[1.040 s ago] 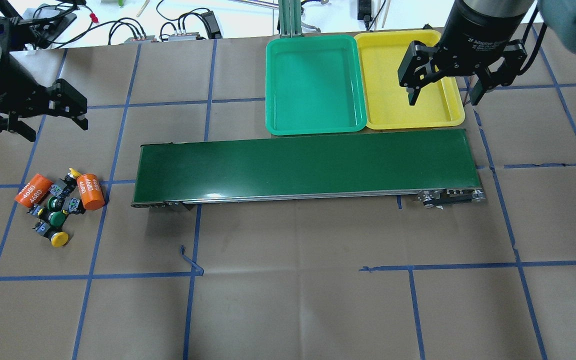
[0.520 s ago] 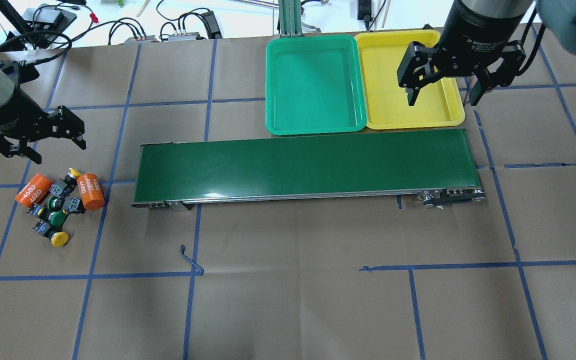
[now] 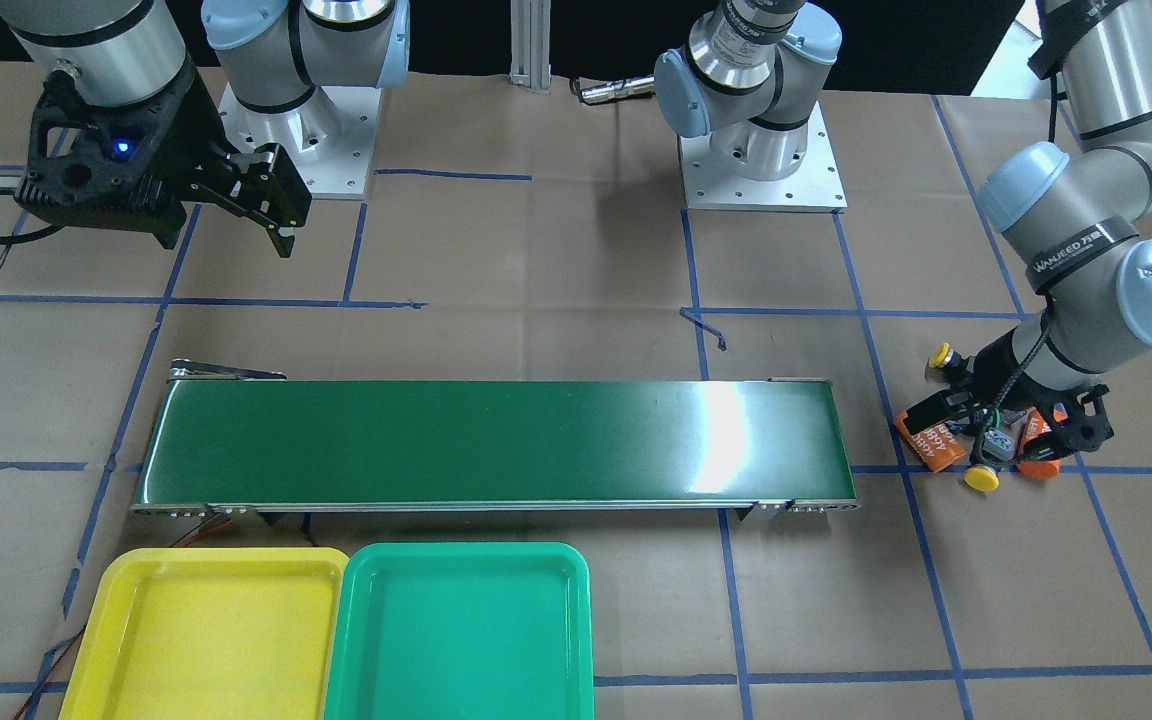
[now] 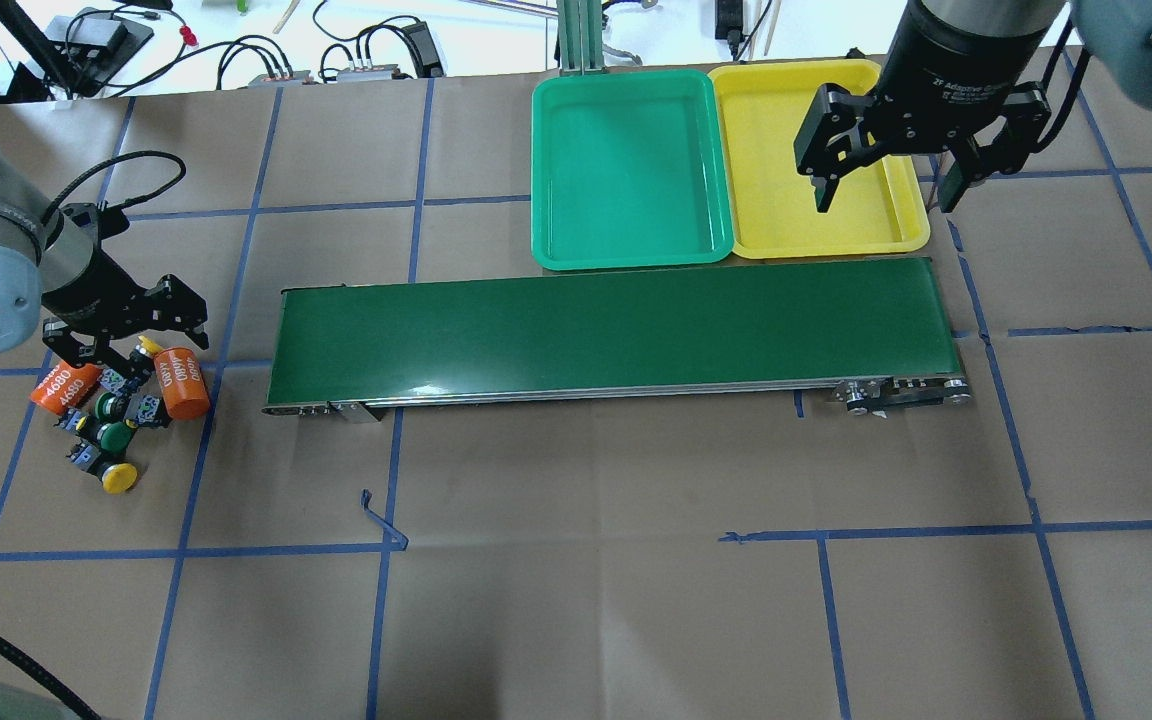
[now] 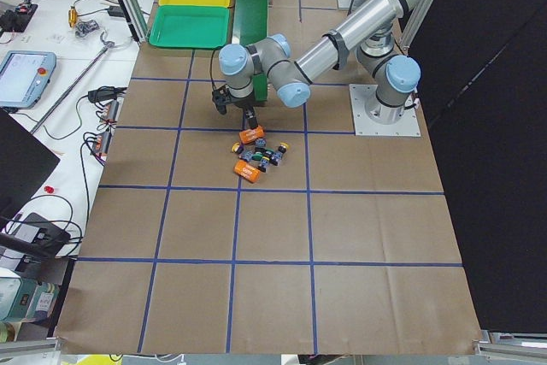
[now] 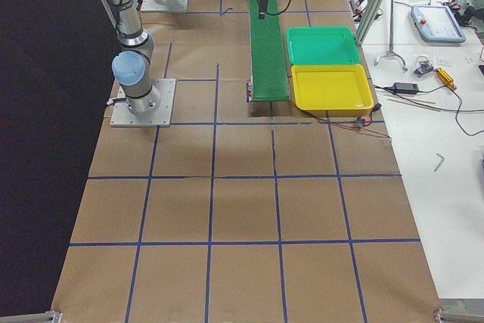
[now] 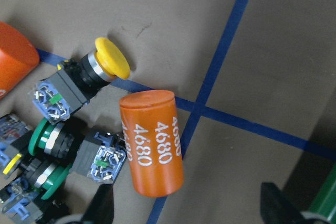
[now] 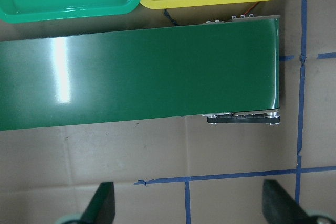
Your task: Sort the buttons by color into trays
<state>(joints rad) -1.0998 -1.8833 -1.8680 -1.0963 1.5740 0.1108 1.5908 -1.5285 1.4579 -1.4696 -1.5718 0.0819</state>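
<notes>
Several buttons lie in a pile at the table's left with two orange cylinders. One yellow-capped button [image 4: 119, 478] is at the near end, another [image 7: 112, 57] at the far end, and two green-capped ones [image 4: 116, 437] [image 7: 44, 135] lie between. My left gripper [image 4: 141, 343] hangs open just over the pile's far end, above the right orange cylinder and holding nothing. The green tray [image 4: 628, 165] and the yellow tray [image 4: 816, 220] sit side by side behind the belt, both bare. My right gripper [image 4: 886, 195] is open and high over the belt's right part.
A long dark green conveyor belt [image 4: 616, 335] runs across the middle, in front of the trays. Two orange cylinders printed "4680" [image 4: 181, 383] [image 4: 64, 385] flank the buttons. Cables and boxes lie beyond the table's far edge.
My left gripper has come down and toward the pile, from beyond it to just over its far end. The right gripper and all objects have stayed put.
</notes>
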